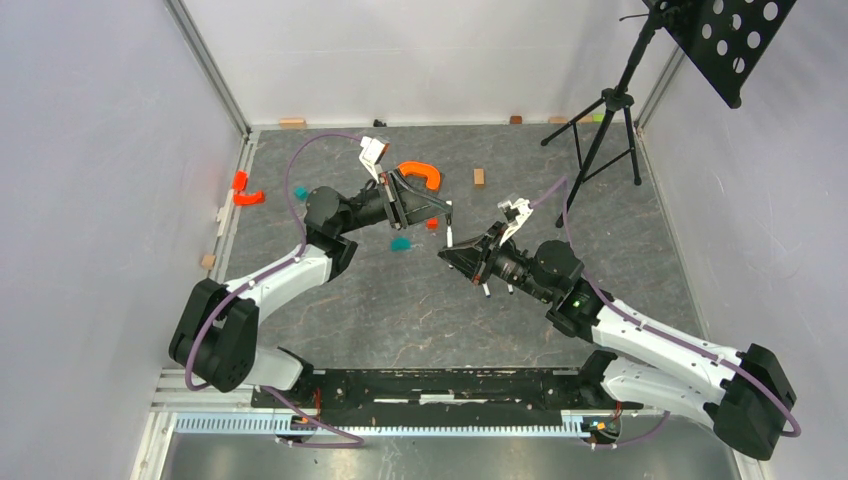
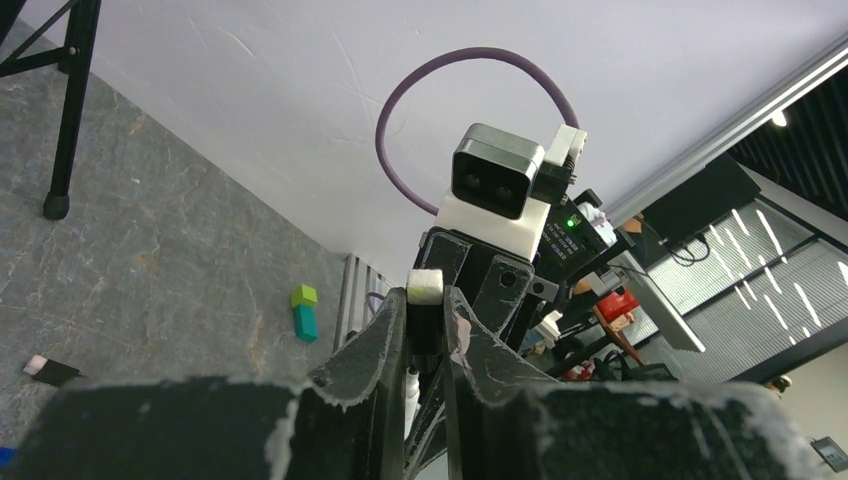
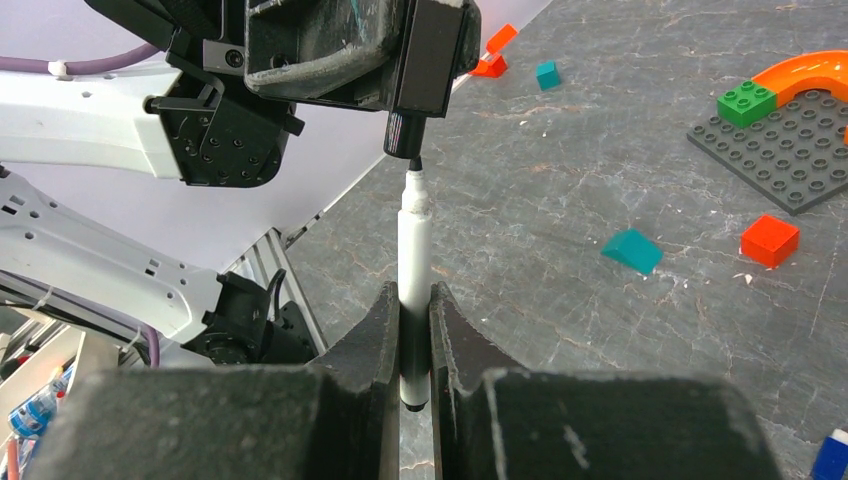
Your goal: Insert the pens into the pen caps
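My left gripper (image 2: 425, 300) is shut on a black pen cap (image 2: 425, 335) with a white end, held above the table and open end towards the right arm. My right gripper (image 3: 415, 300) is shut on a white pen (image 3: 414, 240). The pen's dark tip sits right at the mouth of the cap (image 3: 404, 132). In the top view the two grippers (image 1: 445, 212) (image 1: 452, 254) meet mid-table with the pen (image 1: 450, 238) between them. Another black cap (image 2: 45, 368) lies on the floor. A blue cap (image 3: 830, 455) lies at the right wrist view's corner.
An orange arch (image 1: 420, 175), a teal brick (image 1: 400, 243) and a small red brick (image 1: 432, 224) lie under the left gripper. A grey studded baseplate (image 3: 790, 150) lies nearby. A wooden block (image 1: 479, 177) and a black tripod stand (image 1: 610, 120) are at the back right.
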Robot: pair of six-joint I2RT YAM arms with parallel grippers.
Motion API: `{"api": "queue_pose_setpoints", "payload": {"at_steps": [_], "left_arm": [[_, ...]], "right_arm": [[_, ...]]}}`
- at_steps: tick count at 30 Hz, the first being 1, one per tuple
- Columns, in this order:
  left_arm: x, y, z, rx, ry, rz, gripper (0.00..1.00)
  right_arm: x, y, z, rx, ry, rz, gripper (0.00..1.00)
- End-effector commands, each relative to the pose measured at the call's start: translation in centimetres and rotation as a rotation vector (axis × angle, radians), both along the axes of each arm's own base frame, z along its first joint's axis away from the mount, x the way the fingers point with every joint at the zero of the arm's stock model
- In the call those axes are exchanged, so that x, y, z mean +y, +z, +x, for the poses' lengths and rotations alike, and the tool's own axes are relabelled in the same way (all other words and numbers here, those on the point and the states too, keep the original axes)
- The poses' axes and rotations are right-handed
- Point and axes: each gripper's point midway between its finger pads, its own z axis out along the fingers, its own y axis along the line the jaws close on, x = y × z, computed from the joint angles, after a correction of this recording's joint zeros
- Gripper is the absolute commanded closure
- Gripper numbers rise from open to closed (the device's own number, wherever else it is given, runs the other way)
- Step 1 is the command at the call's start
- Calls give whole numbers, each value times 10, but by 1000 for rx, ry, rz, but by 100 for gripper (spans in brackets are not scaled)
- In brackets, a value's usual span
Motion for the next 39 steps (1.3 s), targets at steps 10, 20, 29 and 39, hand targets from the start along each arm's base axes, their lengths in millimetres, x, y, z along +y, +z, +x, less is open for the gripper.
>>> {"api": "queue_pose_setpoints", "payload": {"at_steps": [10,20,29,39], "left_arm": [[2,6,2,-87,40,10,98],[4,5,5,-90,70,28,98],[4,8,2,-100,60,21,98],[5,9,0,-104,58,15,98]], "right_arm": [[0,28,-4,-51,6,61,100],[8,24,-10,-42,32,63,100],[3,23,-2,-56,-16,22,100],[-1,22,2,-54,-45,5,100]]}}
